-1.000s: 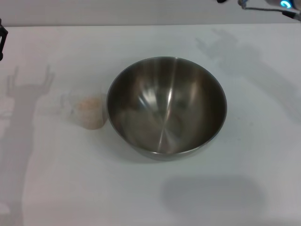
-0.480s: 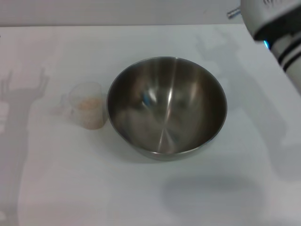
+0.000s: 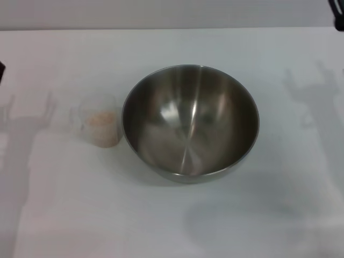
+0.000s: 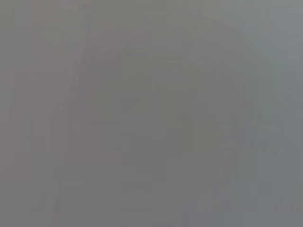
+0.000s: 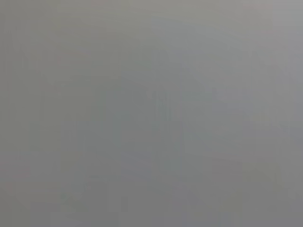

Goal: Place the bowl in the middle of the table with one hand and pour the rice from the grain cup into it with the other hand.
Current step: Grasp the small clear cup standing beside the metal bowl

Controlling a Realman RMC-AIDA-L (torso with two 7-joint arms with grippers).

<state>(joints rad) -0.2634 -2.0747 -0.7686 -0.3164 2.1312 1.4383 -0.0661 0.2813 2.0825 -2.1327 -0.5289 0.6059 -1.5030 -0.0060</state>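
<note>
The stainless-steel bowl (image 3: 190,121) stands upright and empty in the middle of the white table (image 3: 172,226). Touching or nearly touching its left side is the clear grain cup (image 3: 100,127), upright, with pale rice (image 3: 101,119) in it and its handle pointing left. Only a black sliver of my right gripper (image 3: 338,13) shows, at the top right corner, far from the bowl. A dark edge of my left gripper (image 3: 1,71) peeks in at the left border, well away from the cup. Both wrist views show only a plain grey surface.
Shadows of both arms fall on the table to the left of the cup and to the right of the bowl. The table's far edge runs along the top of the head view.
The right arm, which filled the top right corner half a second ago, has pulled back out to the corner. The left gripper has shifted along the left edge. Bowl and cup have not moved.
</note>
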